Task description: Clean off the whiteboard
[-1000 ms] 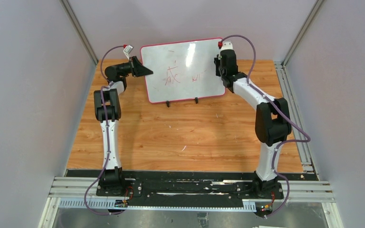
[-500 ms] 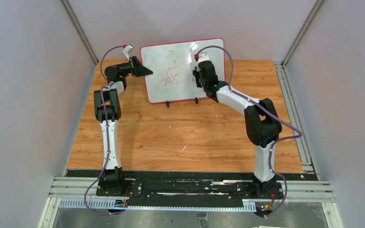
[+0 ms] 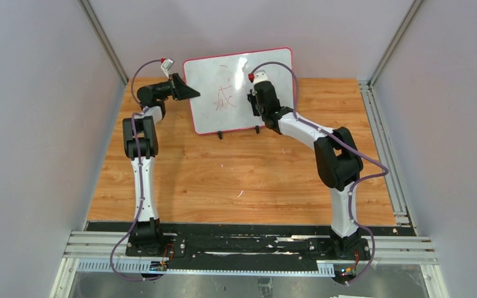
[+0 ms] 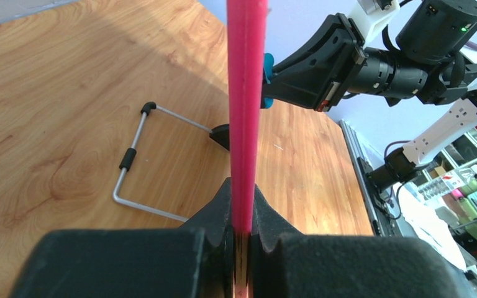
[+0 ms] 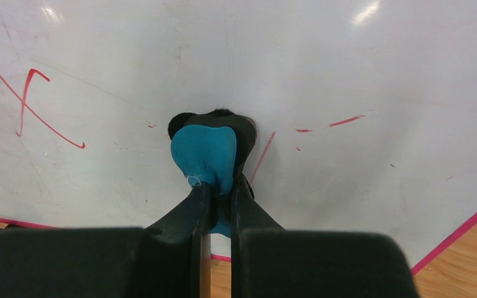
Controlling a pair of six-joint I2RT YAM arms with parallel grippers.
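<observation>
Here the right end effector (image 5: 218,189) pinched a blue eraser (image 5: 204,152) against the whiteboard (image 5: 348,74); the left wrist and top external views showed the left end effector (image 4: 243,214) clamped on its pink edge. It stood at the back of the wooden worktop (image 3: 242,174), grey walls (image 3: 31,124) around.

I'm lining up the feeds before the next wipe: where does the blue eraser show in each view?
Top external: hidden behind the right gripper, against the whiteboard.
Left wrist: eraser is a blue sliver right of the edge-on pink frame, upper centre.
Right wrist: eraser at centre, between the fingers, against the board.
Shared landmark: the pink frame.
</observation>
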